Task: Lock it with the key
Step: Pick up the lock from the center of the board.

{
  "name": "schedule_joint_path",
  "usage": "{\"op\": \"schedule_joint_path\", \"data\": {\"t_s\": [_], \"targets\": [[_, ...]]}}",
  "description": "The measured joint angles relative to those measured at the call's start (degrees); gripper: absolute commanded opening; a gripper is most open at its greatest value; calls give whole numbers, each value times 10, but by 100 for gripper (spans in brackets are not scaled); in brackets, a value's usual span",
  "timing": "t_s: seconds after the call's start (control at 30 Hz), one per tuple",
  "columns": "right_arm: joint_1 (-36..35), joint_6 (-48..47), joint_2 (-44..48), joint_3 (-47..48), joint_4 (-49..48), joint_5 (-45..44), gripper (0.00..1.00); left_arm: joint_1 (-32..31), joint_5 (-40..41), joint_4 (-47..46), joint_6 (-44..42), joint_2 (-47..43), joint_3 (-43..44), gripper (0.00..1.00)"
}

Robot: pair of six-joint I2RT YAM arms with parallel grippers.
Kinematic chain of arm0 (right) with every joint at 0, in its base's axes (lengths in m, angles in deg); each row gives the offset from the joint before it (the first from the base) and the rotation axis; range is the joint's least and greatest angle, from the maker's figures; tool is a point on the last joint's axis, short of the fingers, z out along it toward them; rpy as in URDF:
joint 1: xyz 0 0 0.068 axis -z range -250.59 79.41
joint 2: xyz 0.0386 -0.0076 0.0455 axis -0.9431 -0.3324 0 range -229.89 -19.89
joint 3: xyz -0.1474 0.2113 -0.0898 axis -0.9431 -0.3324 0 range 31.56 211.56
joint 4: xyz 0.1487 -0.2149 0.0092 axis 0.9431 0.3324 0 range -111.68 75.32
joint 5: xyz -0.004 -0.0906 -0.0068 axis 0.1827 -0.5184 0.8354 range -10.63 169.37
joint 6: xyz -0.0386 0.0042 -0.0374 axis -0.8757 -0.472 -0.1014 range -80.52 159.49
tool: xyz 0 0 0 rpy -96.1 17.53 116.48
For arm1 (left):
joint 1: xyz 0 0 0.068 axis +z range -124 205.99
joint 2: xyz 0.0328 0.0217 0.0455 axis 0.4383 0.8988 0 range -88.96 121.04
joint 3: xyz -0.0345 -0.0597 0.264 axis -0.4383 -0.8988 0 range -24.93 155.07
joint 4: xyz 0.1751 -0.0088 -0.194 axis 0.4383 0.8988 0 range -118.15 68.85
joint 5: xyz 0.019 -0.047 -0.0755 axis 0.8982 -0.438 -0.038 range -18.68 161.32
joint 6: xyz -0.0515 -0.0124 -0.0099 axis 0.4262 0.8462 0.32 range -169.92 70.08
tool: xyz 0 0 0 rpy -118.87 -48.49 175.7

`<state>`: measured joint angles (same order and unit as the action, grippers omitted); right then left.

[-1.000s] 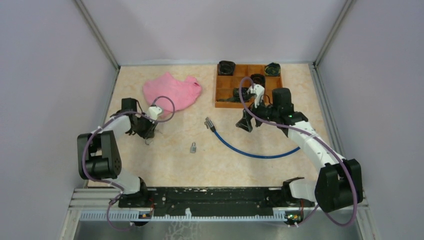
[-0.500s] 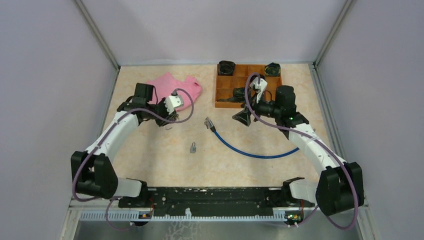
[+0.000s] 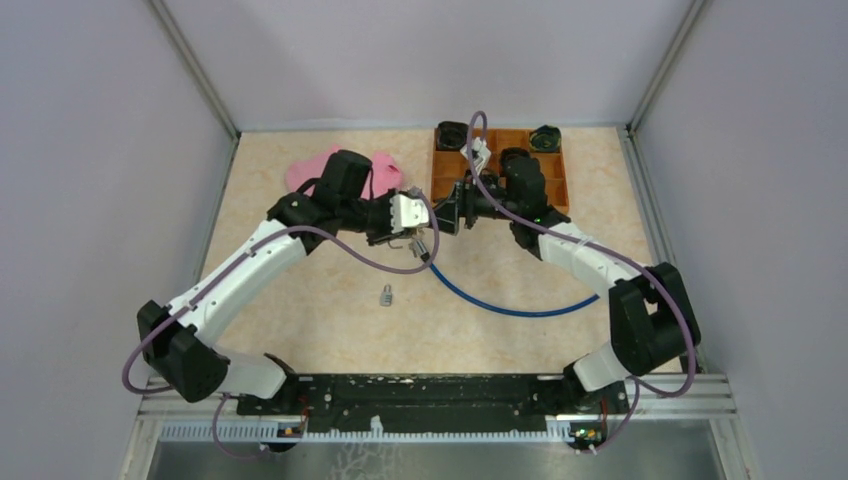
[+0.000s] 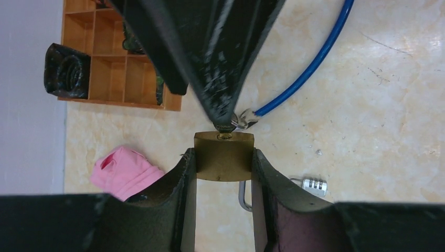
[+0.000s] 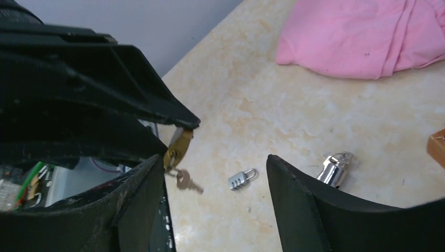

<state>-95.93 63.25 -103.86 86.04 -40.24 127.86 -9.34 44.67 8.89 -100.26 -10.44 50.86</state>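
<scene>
My left gripper (image 4: 223,155) is shut on a brass padlock (image 4: 223,157), holding it by its sides above the table, with its shackle (image 4: 244,197) toward the wrist. In the top view the left gripper (image 3: 412,232) sits mid-table, facing my right gripper (image 3: 445,212). The right gripper (image 5: 212,163) is open and empty. One right fingertip (image 4: 225,123) is at the padlock's keyhole end. In the right wrist view the padlock (image 5: 178,147) shows at the left finger, with a small key (image 5: 188,182) dangling beside it.
A silver combination lock (image 3: 385,294) lies on the table below the grippers. A blue cable (image 3: 500,303) with a metal end (image 3: 418,245) curves to the right. A pink cloth (image 3: 325,165) lies at back left, a wooden compartment tray (image 3: 560,165) at back right.
Both arms have swung toward the table's middle. The left gripper carried the padlock up and right from the left side. The right gripper came left from the tray to meet it.
</scene>
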Motion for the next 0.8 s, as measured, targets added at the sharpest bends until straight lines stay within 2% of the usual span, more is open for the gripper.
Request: {"op": "schedule_joint_path", "data": {"t_s": [0.27,0.53,0.8], "targets": [[-5,68,-40,30,-17,9,62,-39,32,-4,4,16,-1,0],[-9,83,-58,30,-16,27,56,-42,59,-24,4,23,-2,0],[-21,84,-64,30,-16,34,42,-48,70,-34,4,25,-2,0]]}}
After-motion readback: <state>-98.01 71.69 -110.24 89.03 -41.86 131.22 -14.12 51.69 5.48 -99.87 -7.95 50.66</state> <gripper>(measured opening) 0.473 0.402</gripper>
